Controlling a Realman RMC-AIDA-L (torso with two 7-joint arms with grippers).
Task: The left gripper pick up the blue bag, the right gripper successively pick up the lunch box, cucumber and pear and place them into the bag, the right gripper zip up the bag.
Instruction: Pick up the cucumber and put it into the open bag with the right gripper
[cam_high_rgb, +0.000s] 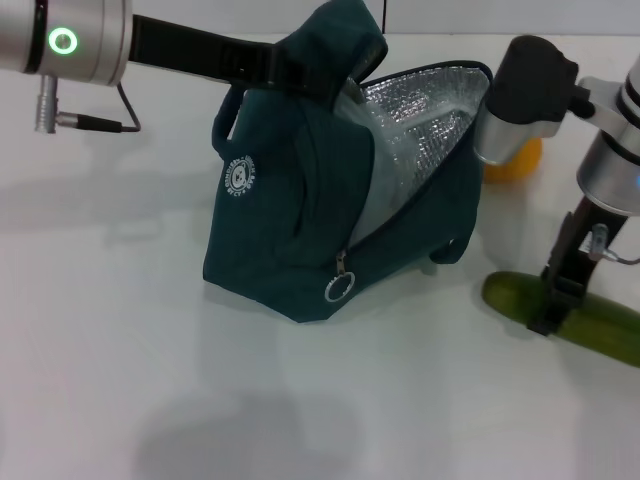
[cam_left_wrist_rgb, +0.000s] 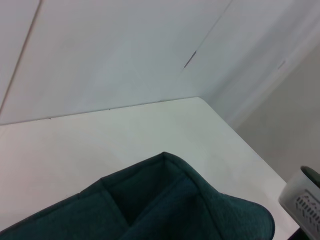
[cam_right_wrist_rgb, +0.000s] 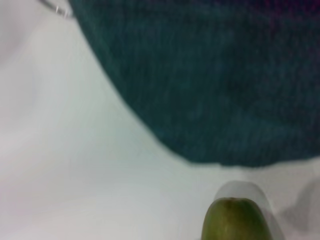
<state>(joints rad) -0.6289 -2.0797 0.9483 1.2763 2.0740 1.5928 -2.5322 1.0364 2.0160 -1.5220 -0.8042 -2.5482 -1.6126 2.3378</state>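
White counter (cam_high_rgb: 120, 350) carried the bag (cam_high_rgb: 290, 230) at frame centre, its top held open by the left tool (cam_high_rgb: 290, 68), while the right tool (cam_high_rgb: 560, 300), straddling the cucumber (cam_high_rgb: 570, 315) at lower right with jaws apparently closing, risked an off-centre grip letting it tip.

The blue bag (cam_high_rgb: 300, 230) carries a small round white logo (cam_high_rgb: 240, 176) — its ring of lettering is too small to read. A white label (cam_left_wrist_rgb: 307, 207) shows in the left wrist view — its print is illegible.
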